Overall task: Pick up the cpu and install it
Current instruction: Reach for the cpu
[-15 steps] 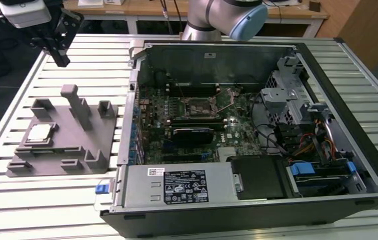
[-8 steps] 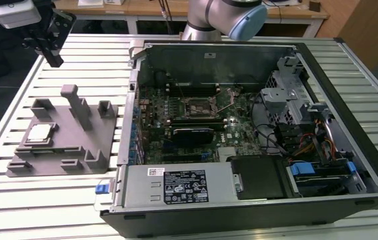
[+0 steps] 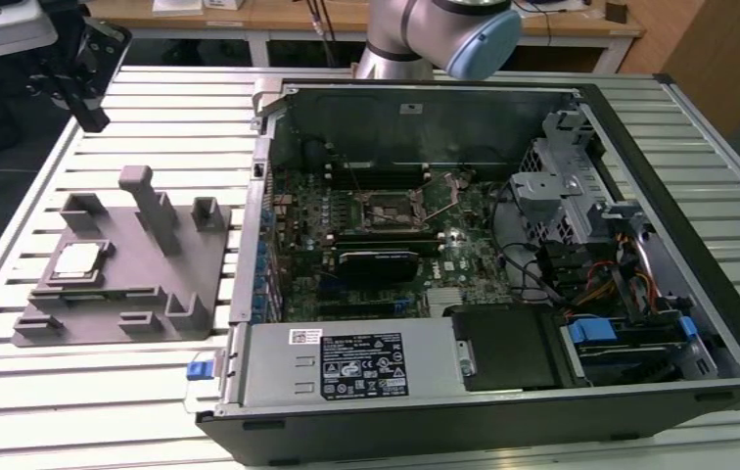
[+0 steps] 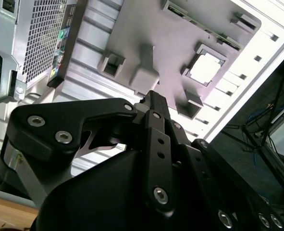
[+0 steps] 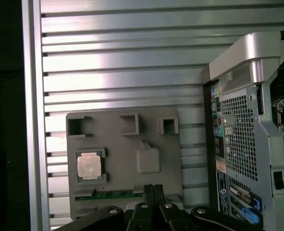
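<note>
Exterior view: soft, even overhead light with no hard shadows. The slatted table [image 3: 722, 196] is bright with mild sheen at 3 o'clock. The computer case [image 3: 501, 431] interior is dim, darkest near 5 o'clock. Second wrist view: cpu [image 4: 203, 70] top blown out near white, slats glaring, gripper [image 4: 150, 95] body underexposed black, faint pinkish cast. First wrist view: banded reflections across the slats, fixture [image 5: 117, 168] flat grey.
</note>
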Controlling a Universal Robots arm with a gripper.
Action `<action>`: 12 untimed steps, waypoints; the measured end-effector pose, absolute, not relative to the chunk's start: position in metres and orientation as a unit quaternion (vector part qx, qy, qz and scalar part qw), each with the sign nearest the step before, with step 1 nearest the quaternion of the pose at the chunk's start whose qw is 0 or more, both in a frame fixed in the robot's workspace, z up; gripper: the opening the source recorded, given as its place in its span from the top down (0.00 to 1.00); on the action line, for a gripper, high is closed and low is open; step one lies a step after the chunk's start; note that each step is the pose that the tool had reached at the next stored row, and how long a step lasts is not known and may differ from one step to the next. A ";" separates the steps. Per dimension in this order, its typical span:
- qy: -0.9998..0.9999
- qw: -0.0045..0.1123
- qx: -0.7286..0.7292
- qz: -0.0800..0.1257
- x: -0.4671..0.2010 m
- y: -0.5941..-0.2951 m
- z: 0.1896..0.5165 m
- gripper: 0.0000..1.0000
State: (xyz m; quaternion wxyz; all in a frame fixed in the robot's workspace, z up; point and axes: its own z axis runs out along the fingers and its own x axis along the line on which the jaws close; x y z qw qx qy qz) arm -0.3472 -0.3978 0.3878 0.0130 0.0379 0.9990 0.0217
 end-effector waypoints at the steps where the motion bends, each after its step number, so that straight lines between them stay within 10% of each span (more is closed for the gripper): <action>1: 0.999 0.013 0.038 0.022 -0.349 -0.398 0.388 0.89; 12: 0.999 0.013 0.038 0.022 -0.372 -0.398 0.386 0.89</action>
